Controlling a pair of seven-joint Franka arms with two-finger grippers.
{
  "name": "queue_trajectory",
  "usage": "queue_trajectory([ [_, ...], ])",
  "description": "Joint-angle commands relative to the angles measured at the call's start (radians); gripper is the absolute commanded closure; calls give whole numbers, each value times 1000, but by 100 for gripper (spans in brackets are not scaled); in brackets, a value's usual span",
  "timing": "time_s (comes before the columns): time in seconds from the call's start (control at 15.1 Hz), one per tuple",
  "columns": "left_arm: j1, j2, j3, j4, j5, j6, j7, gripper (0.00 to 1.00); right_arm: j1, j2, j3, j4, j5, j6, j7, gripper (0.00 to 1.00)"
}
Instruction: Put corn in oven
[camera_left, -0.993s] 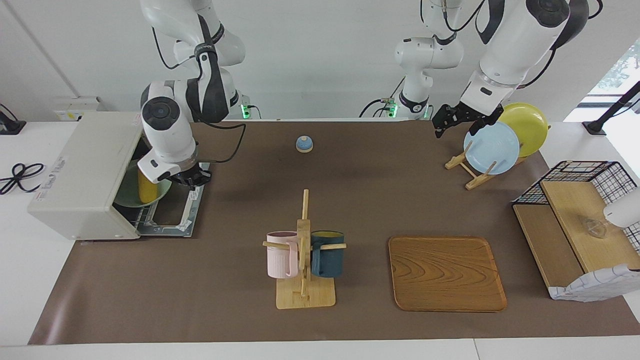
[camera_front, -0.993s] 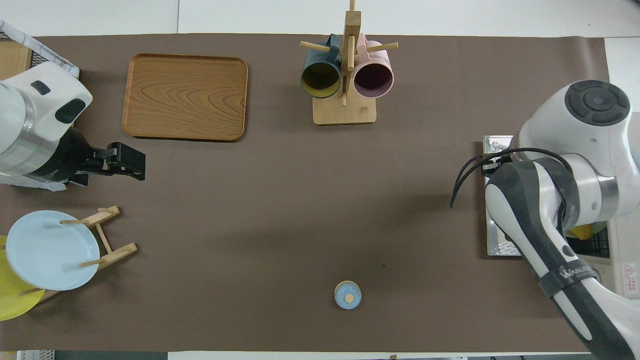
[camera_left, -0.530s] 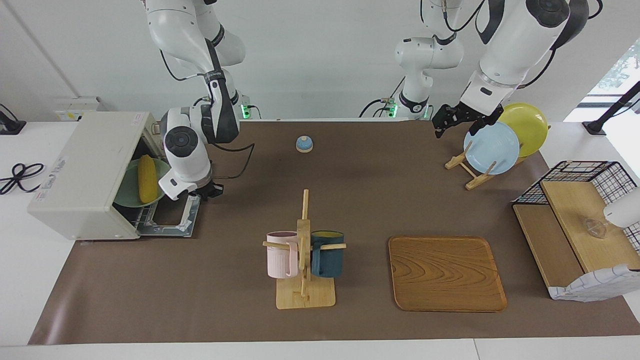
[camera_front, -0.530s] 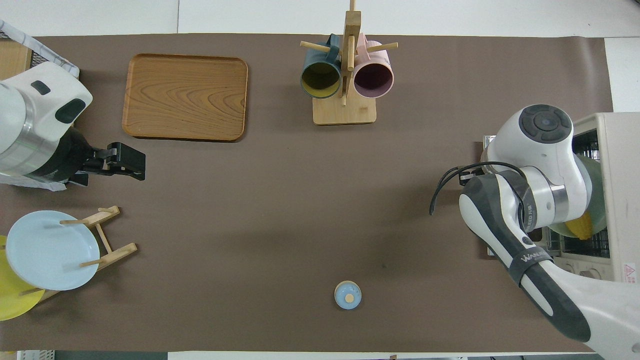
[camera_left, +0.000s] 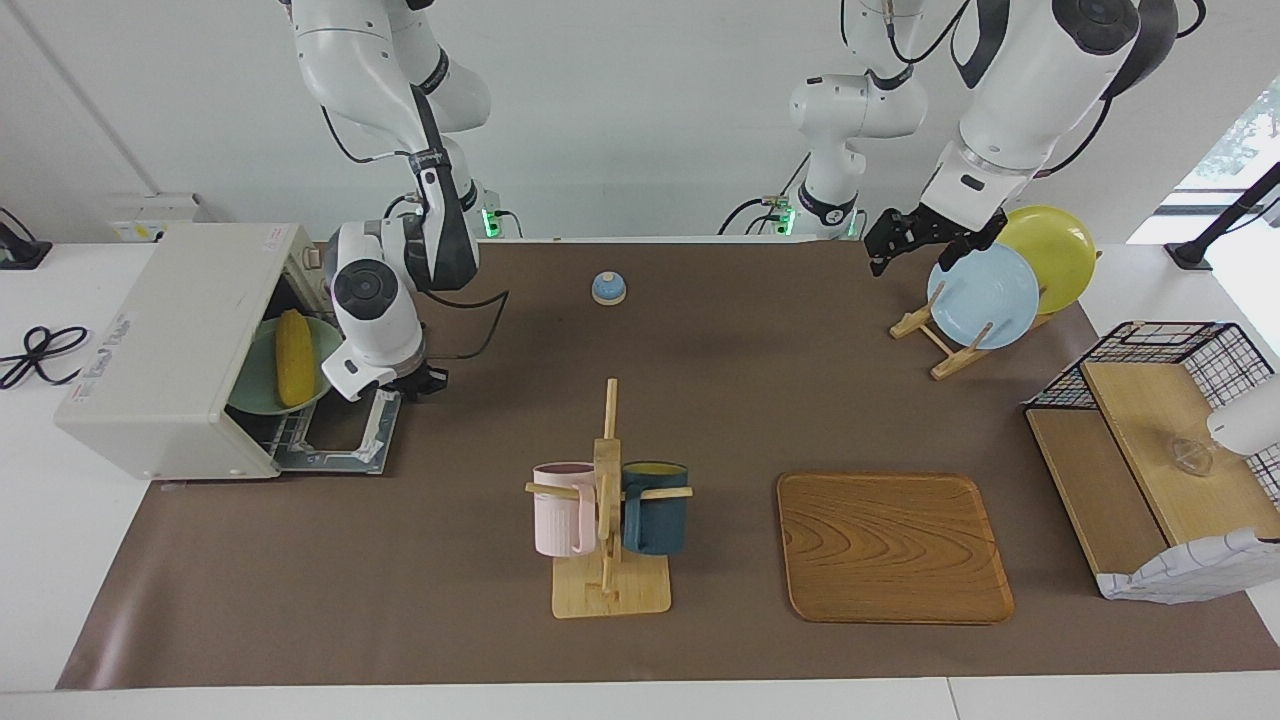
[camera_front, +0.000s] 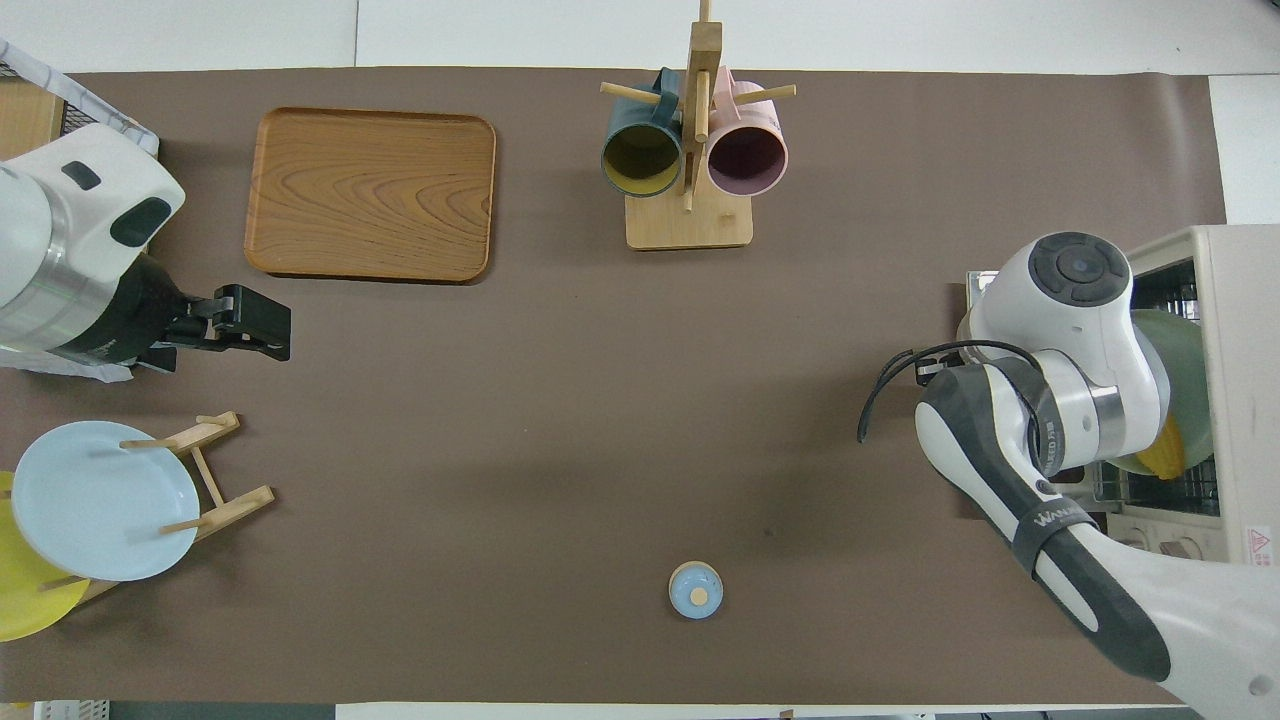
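Note:
The off-white oven (camera_left: 170, 330) stands at the right arm's end of the table with its glass door (camera_left: 345, 435) folded down flat. The yellow corn (camera_left: 293, 357) lies on a pale green plate (camera_left: 255, 385) that rests on the wire rack inside the oven. In the overhead view only the corn's tip (camera_front: 1165, 457) and part of the plate (camera_front: 1190, 370) show in the oven (camera_front: 1245, 380), past my right wrist. My right gripper (camera_left: 418, 381) hangs low over the door's edge, just outside the oven mouth and off the plate. My left gripper (camera_left: 893, 243) waits, open and empty, over the plate rack.
A wooden mug rack (camera_left: 607, 500) with a pink and a dark blue mug stands mid-table. A wooden tray (camera_left: 893, 547) lies beside it. A small blue knobbed lid (camera_left: 608, 288) sits near the robots. A plate rack (camera_left: 985, 295) and a wire shelf (camera_left: 1150, 450) stand at the left arm's end.
My right gripper has come down by the door's edge, outside the oven. The plate with the corn stays on the rack. The left arm has not moved.

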Motion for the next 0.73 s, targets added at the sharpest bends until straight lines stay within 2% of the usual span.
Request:
queue_trajectory([
  [0.0,6,-7,1,2,-10,2,4,0,-2,-20,5,-12,-48,-16,14,100],
  [0.2,4,-7,1,2,-10,4,4,0,-4,-20,5,-12,-122,-29,14,100],
  [0.4,6,-7,3,4,-10,4,4,0,-2,-21,5,-3,-126,-54,14,100],
  [0.66,4,-7,1,4,-10,4,4,0,-5,-30,6,113,-142,-230,-6,100],
])
